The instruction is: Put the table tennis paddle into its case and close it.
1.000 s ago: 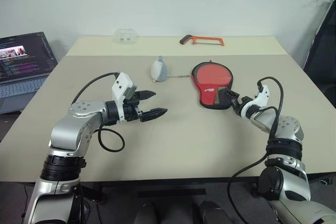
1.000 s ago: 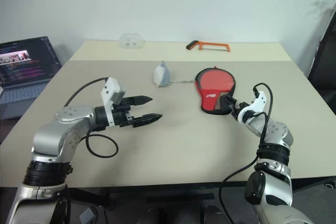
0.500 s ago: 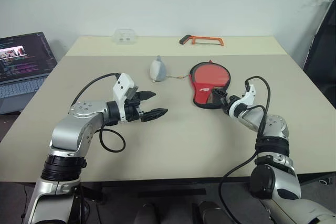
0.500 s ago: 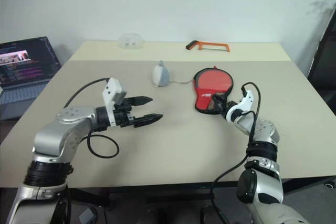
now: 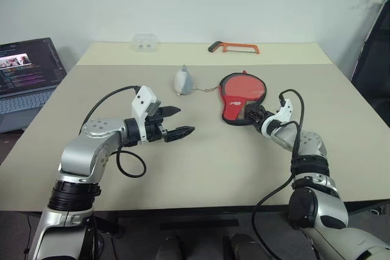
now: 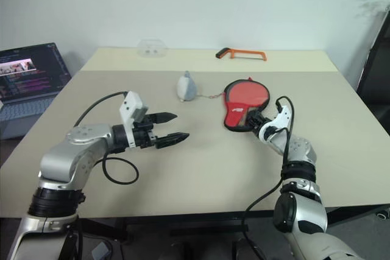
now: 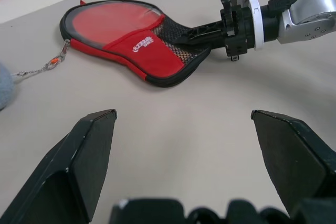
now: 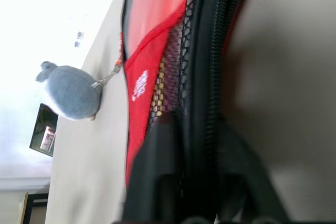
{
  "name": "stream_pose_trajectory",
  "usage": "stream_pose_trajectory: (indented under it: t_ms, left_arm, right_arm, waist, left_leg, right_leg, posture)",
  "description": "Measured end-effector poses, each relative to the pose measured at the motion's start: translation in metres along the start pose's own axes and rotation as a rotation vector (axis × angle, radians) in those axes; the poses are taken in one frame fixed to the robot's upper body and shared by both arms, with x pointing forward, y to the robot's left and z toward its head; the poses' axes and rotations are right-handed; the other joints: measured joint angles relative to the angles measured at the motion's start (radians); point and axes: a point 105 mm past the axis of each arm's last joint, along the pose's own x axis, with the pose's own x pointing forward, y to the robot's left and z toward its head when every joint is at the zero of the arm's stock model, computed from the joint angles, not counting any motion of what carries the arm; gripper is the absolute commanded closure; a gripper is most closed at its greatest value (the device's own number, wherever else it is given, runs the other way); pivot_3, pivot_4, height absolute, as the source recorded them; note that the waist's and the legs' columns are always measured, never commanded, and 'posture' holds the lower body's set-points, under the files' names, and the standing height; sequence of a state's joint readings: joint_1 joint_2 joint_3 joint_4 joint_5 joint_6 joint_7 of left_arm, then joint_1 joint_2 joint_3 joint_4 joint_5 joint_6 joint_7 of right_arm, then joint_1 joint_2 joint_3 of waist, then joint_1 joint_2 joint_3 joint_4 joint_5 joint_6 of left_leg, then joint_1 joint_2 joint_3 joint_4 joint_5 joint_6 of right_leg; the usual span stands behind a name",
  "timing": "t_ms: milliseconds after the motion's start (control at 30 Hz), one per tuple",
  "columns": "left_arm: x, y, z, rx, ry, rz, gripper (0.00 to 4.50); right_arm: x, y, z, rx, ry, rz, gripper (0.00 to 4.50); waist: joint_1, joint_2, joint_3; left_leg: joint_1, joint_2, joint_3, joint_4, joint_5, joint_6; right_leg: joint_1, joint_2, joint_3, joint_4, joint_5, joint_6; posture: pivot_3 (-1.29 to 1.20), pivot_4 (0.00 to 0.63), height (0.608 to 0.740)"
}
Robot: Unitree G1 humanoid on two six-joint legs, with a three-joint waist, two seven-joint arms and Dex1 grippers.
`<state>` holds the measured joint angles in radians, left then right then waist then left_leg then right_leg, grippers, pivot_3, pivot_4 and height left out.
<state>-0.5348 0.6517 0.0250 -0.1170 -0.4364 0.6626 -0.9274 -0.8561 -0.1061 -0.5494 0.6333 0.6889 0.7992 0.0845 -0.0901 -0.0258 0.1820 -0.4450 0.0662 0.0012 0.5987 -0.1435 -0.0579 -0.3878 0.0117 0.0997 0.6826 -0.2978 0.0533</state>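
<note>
Two grippers working | right gripper [image 5: 252, 114] pinching shut on the case [image 5: 239, 95] at its handle end, probably steadying it | case lying mid-table, paddle apparently inside | left gripper [image 5: 180, 121] hovering wide open, holding nothing, well apart.

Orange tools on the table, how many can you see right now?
1. An orange hacksaw lies at the table's far edge, beyond the red case. Nothing else orange shows.

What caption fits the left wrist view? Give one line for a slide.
Right gripper shut on the mesh end of the red case, framed between the open left gripper's fingers.
</note>
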Motion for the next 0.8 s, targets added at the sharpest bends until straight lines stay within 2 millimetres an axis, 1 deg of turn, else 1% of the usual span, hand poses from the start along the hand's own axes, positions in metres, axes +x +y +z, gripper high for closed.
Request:
stream_pose_trajectory:
  t_ms: [100,200,333,433,500,567,667,800]
  left_arm:
    - [0.0,0.0,0.001,0.006,-0.004,0.0,0.0]
    - [0.0,0.0,0.001,0.013,-0.006,0.0,0.0]
    - [0.002,-0.001,-0.001,0.012,0.002,-0.006,0.0]
    - [0.003,-0.002,-0.002,0.013,0.008,-0.013,0.0]
    - [0.003,-0.002,-0.002,0.013,0.009,-0.013,0.0]
    - [0.003,-0.002,-0.002,0.013,0.01,-0.013,0.0]
    - [0.002,-0.001,-0.003,0.013,0.015,-0.011,0.0]
    - [0.001,-0.001,-0.003,0.016,0.02,-0.013,0.0]
  right_arm:
    - [0.0,0.0,-0.002,-0.018,0.009,-0.002,4.44]
    - [-0.003,0.002,-0.005,-0.039,0.03,0.005,4.44]
    - [-0.01,0.007,-0.016,-0.085,0.095,0.037,4.44]
    - [-0.018,0.012,-0.03,-0.117,0.167,0.08,4.44]
    - [-0.028,0.015,-0.044,-0.152,0.236,0.119,4.44]
    - [-0.035,0.019,-0.055,-0.167,0.287,0.153,4.44]
    - [-0.052,0.022,-0.077,-0.199,0.39,0.213,4.44]
    - [-0.069,0.021,-0.092,-0.225,0.47,0.239,4.44]
  waist:
    - [0.001,0.0,0.0]
    - [0.002,0.0,0.0]
    - [0.002,0.0,0.0]
    - [0.002,0.0,0.0]
    - [0.001,0.0,0.0]
    - [0.001,0.0,0.0]
    - [0.001,0.0,0.0]
    - [0.002,0.0,0.0]
  left_leg:
    - [0.0,0.0,0.0,0.0,0.001,0.001]
    - [0.0,0.0,0.0,-0.001,0.001,0.001]
    - [-0.001,0.0,0.0,-0.006,0.0,0.001]
    - [-0.001,0.001,0.0,-0.007,0.0,0.001]
    - [0.0,0.002,-0.001,-0.007,0.0,0.001]
    - [0.0,0.003,-0.001,-0.007,0.0,0.001]
    - [0.0,0.003,-0.001,-0.007,0.0,0.001]
    - [0.0,0.003,-0.001,-0.007,0.0,0.001]
  right_leg:
    - [0.0,0.0,0.0,0.0,0.0,0.001]
    - [-0.001,0.0,0.0,0.0,0.0,-0.001]
    - [-0.002,0.0,-0.001,0.0,-0.001,-0.004]
    - [-0.002,0.001,-0.002,0.0,-0.002,-0.006]
    - [-0.003,0.002,-0.002,0.0,-0.003,-0.007]
    - [-0.003,0.003,-0.002,0.0,-0.003,-0.007]
    - [-0.003,0.003,-0.002,0.0,-0.004,-0.007]
    - [-0.003,0.003,-0.003,0.0,-0.004,-0.006]
  posture:
    - [0.0,0.15,0.74]
    - [0.0,0.15,0.74]
    - [0.0,0.15,0.74]
    - [0.0,0.15,0.74]
    - [0.0,0.15,0.74]
    - [0.0,0.15,0.74]
    - [0.0,0.15,0.74]
    - [0.0,0.15,0.74]
